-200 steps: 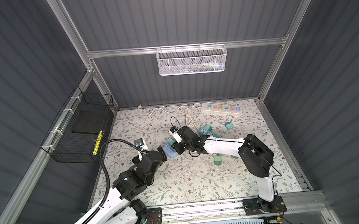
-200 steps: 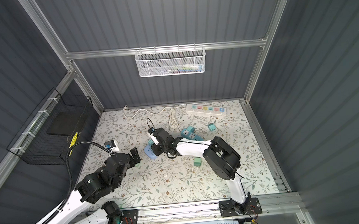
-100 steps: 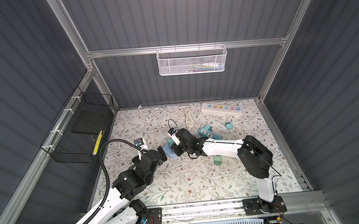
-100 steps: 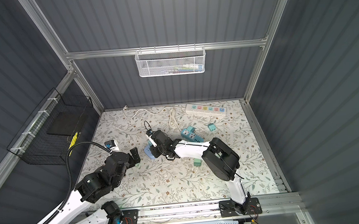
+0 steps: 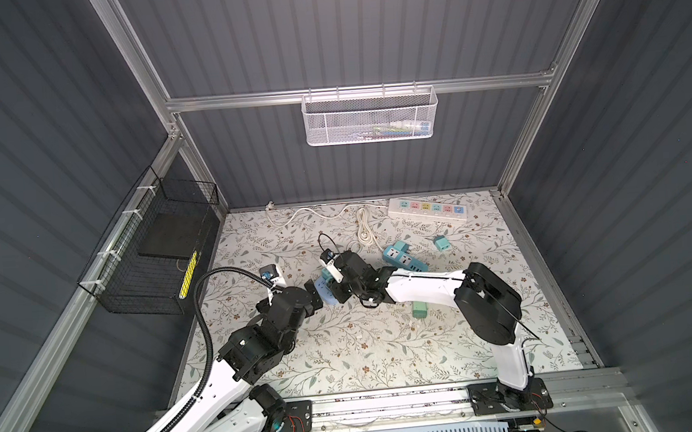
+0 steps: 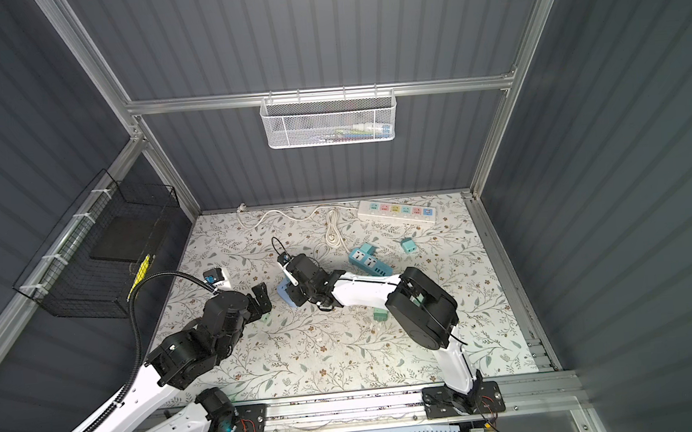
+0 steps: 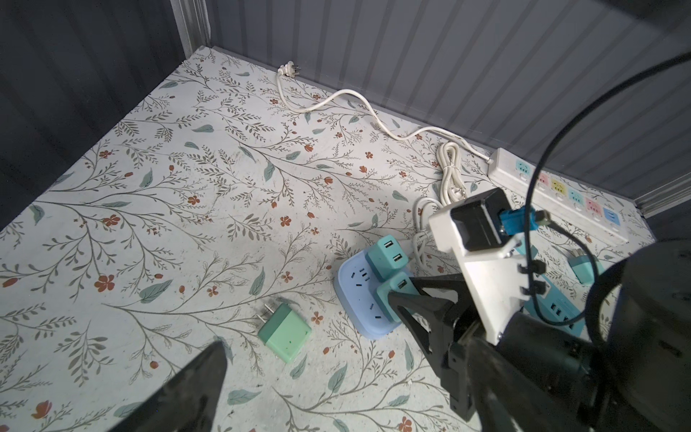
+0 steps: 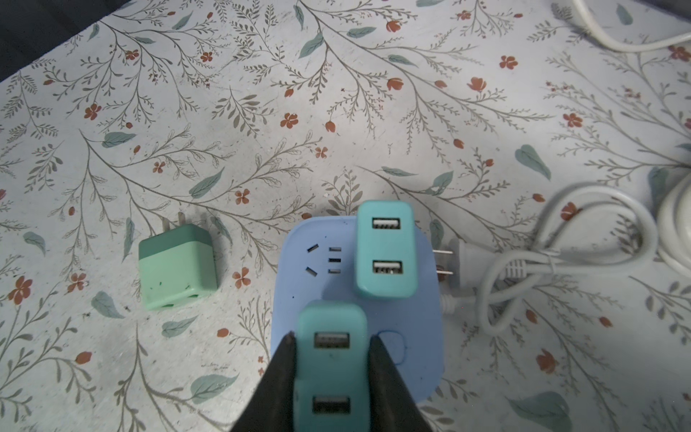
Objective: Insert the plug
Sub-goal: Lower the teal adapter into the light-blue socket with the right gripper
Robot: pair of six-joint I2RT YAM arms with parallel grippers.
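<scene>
My right gripper point(image 8: 331, 338) is shut on a teal two-port USB plug point(image 8: 331, 370) and holds it over the near end of a light blue socket block point(image 8: 404, 336). Whether its prongs are in the block is hidden. A second teal plug point(image 8: 385, 248) stands seated in the block, with a free socket point(image 8: 323, 260) beside it. In a top view the block point(image 5: 325, 295) lies between the two grippers. My left gripper point(image 6: 264, 304) is open and empty, just left of the block. A pale green plug point(image 7: 286, 333) lies flat on the mat in front of it.
A white power strip point(image 5: 427, 209) with coloured sockets lies at the back wall, and its white cable point(image 5: 364, 228) runs along that wall. A teal strip point(image 5: 405, 258), a small teal plug point(image 5: 441, 243) and a green plug point(image 5: 419, 307) lie near the right arm.
My right gripper has shifted slightly to the left with the teal plug, staying over the blue block. The left arm has not moved.
</scene>
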